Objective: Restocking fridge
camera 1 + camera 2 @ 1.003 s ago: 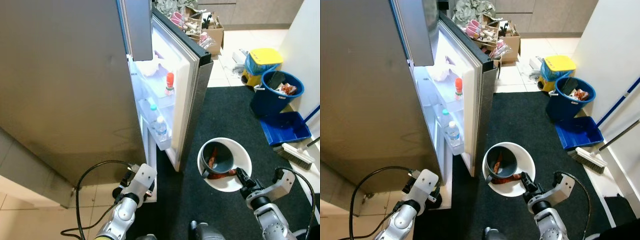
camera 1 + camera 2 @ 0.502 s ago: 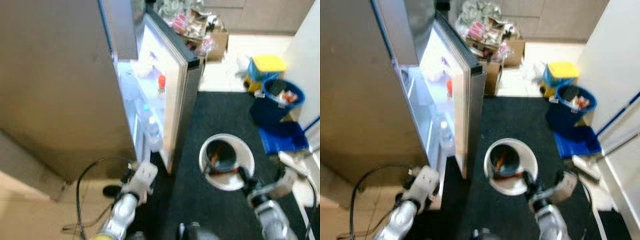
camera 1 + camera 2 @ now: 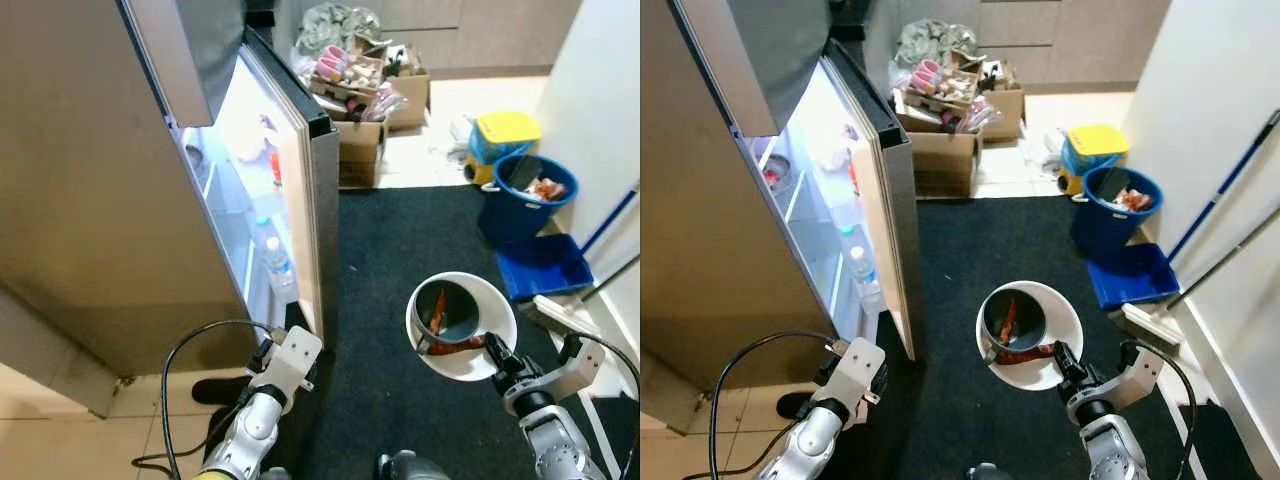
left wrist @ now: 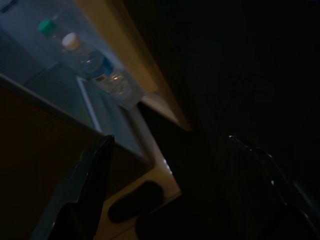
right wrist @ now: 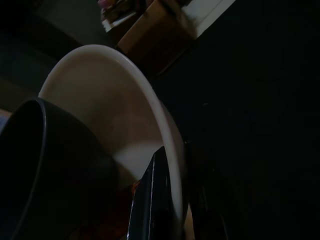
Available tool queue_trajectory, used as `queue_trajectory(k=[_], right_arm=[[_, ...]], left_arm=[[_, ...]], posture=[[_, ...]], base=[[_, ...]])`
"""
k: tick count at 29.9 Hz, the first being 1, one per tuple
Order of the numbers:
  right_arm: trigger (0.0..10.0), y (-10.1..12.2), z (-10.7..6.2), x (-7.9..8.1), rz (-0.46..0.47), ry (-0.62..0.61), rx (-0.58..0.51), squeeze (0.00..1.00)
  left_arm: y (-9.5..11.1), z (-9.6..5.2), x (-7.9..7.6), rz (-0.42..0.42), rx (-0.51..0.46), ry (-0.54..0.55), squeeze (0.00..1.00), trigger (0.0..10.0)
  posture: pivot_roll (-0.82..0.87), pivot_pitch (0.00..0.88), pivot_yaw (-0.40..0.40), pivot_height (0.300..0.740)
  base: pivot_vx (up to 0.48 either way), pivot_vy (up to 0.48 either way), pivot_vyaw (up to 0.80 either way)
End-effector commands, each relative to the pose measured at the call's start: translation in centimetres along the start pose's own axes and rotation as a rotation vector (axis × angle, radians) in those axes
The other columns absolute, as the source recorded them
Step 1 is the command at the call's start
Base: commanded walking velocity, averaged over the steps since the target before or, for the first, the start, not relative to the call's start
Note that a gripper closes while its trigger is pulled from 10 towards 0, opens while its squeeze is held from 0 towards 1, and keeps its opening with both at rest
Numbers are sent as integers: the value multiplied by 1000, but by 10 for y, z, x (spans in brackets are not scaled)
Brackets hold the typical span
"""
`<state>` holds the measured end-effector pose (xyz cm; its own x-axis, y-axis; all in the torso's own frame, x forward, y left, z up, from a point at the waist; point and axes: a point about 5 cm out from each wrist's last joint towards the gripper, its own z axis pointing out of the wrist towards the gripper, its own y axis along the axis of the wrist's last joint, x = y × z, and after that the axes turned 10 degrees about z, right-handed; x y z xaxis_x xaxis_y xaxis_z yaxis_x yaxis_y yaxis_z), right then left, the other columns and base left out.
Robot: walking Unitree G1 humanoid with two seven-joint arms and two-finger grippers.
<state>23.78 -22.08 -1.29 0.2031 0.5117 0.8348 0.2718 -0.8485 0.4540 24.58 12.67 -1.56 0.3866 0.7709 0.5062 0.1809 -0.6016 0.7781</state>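
Jaws of the right gripper clench the near rim of the white bowl, held level above the black mat. Inside sits a dark grey pot, mouth up, with reddish strips lying lengthwise toward the robot. Left gripper hangs with jaws released beside the open fridge door, whose shelves hold upright bottles.

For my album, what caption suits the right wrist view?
Right gripper pinching the rim of a white bowl that holds a dark bowl.
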Motion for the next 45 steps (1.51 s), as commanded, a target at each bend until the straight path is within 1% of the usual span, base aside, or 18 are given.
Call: queue_trajectory(k=[1,25,41,45], right_arm=[[10000,-2,0,0,-3,10,0,0],[10000,-3,-1,0,2,7,-3,0],[10000,-2,-1,-1,0,8,-3,0],[10000,-2,-1,0,0,8,-3,0]], left_arm=[[-5,-2,-3,-2,25,-9,0,10000],[-4,-2,-4,2,27,-12,0,10000],[-5,-2,-5,3,38,-10,0,10000],[-5,-1,-4,0,43,-6,0,10000]], posture=[[-74,109,-12,740],[-74,118,-10,740],[-74,120,-14,740],[-75,120,-14,740]], base=[[0,-274,0],[0,-270,0],[0,-318,0],[0,-480,0]])
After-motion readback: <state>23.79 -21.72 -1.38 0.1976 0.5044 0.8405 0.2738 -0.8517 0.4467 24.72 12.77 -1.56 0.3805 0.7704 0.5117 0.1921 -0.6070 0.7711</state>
